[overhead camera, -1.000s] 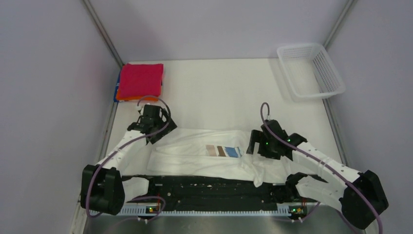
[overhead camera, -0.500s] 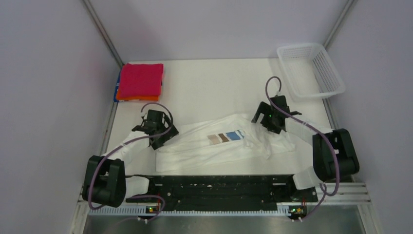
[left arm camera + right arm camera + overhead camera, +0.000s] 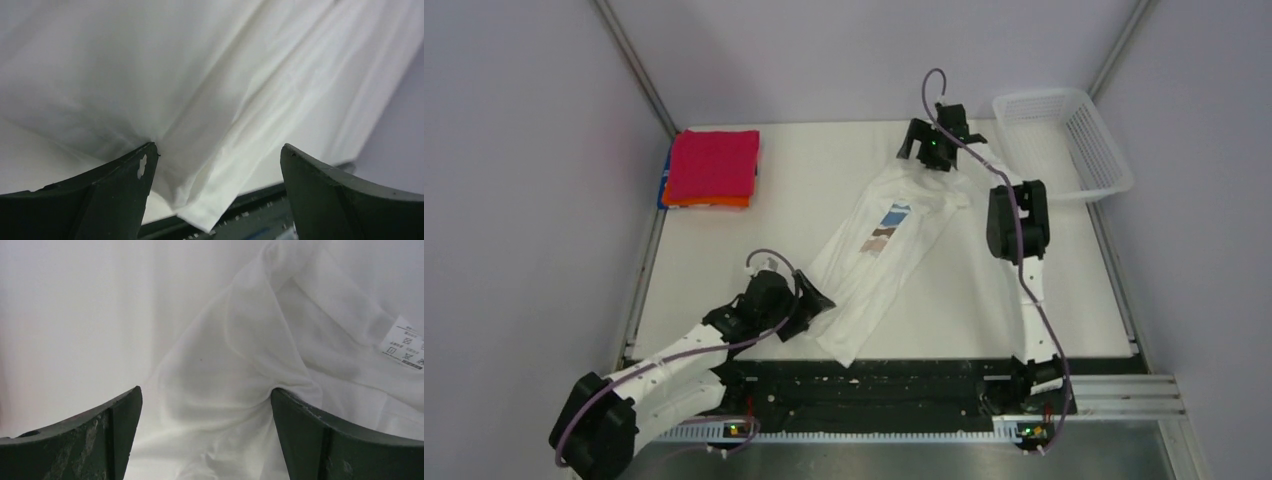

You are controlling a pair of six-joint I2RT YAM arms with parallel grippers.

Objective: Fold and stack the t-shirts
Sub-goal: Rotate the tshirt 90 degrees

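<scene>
The limp, light white t-shirt [image 3: 879, 250] lies diagonally from near-left edge toward far-right corner, with the left gripper [image 3: 812, 306] and right gripper [image 3: 929, 158] spread wide at its ends, holding nothing, so pinching doubled hem corners seems best.

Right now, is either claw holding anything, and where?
Nothing held. The left claw and right claw are open, each end of the white shirt only bunched against one finger.
</scene>
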